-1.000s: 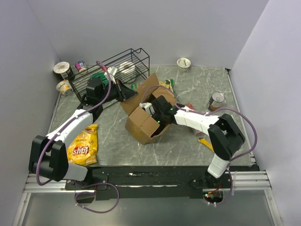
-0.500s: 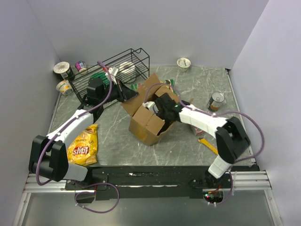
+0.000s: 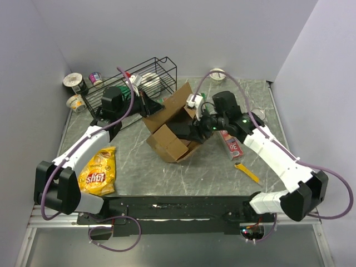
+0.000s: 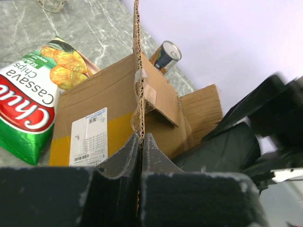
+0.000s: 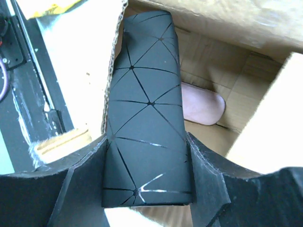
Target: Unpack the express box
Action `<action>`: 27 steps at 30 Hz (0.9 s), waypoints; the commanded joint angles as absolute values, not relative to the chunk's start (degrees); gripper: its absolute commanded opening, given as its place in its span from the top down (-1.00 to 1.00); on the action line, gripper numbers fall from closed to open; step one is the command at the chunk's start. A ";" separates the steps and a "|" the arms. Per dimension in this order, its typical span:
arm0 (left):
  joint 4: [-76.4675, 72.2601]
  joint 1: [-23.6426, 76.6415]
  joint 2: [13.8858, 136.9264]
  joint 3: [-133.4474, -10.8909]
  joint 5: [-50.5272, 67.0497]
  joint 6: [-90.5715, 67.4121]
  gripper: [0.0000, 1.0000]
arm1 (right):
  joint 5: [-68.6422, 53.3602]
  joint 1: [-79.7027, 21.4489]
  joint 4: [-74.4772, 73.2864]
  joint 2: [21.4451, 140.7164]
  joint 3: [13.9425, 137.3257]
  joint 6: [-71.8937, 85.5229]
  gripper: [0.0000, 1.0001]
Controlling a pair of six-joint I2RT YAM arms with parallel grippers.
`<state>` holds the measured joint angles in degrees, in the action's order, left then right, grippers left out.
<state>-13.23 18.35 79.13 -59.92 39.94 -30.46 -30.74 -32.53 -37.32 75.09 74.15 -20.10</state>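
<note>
Express box (image 3: 168,143): brown corrugated carton with its flaps open, at mid-bench, a little toward the far edge; white label (image 4: 89,137) on one outer face. Left gripper (image 4: 141,138): jaws pinched narrow on the edge of an upright flap, on the carton's far-left side. Right gripper (image 5: 147,147): jaws clamped on a black pack (image 5: 146,80) with a thin silver line pattern, held at the carton's mouth over the open interior. Inside the carton: one pale pink rounded object (image 5: 202,106), possibly a soft pouch; the view is too blurred to tell. Green cassava chips bag (image 4: 27,106): lying just beside the carton, on its far side. Can (image 4: 165,54): beyond the flap, toward the right edge. Wire rack (image 3: 130,83): near the far-left corner. Yellow chip bag (image 3: 98,172): near-left corner. Red carton (image 3: 232,146): lying flat between the box and the right edge.
</note>
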 commanded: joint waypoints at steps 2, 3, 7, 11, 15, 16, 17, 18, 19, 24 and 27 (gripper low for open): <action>-11.34 18.72 79.36 -62.58 41.92 -26.37 0.98 | -30.59 -26.29 -35.67 66.63 78.13 -20.74 1.00; -10.99 18.72 79.63 -62.75 42.01 -25.50 0.98 | -29.98 -24.97 -36.55 64.71 78.40 -20.66 1.00; -8.70 18.72 80.33 -63.46 41.92 -23.56 0.98 | -29.44 -13.65 -39.37 60.83 78.58 -19.34 1.00; -7.39 18.72 80.86 -63.81 41.92 -22.76 0.98 | -25.86 -3.45 -38.51 57.05 74.72 -17.06 1.00; -4.23 18.72 81.30 -65.39 42.97 -21.27 0.98 | -18.47 -2.20 -35.34 57.21 64.72 -15.21 1.00; -3.61 18.72 81.30 -66.09 43.15 -21.10 0.98 | -17.50 -2.20 -34.72 57.65 63.12 -15.03 1.00; -3.17 18.72 81.12 -66.35 43.24 -20.75 0.98 | -14.88 -2.20 -33.85 58.79 61.54 -14.16 1.00; -3.16 18.72 81.12 -66.44 43.42 -20.83 0.98 | -14.42 -2.20 -32.36 59.58 59.00 -13.37 1.00; -3.16 18.72 80.86 -66.45 43.42 -21.00 0.98 | -14.85 -2.11 -32.17 60.63 58.19 -12.32 1.00; -2.73 18.72 79.54 -66.62 44.30 -20.66 0.98 | -18.01 -2.55 -27.35 68.02 55.03 -10.46 1.00; -0.79 18.72 78.58 -66.71 43.51 -18.46 0.98 | -17.40 -2.81 -24.35 71.18 53.88 -10.02 0.80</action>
<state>-3.20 18.48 81.34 -64.34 41.60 -21.45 -17.54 -2.48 -32.75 70.13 53.80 -12.10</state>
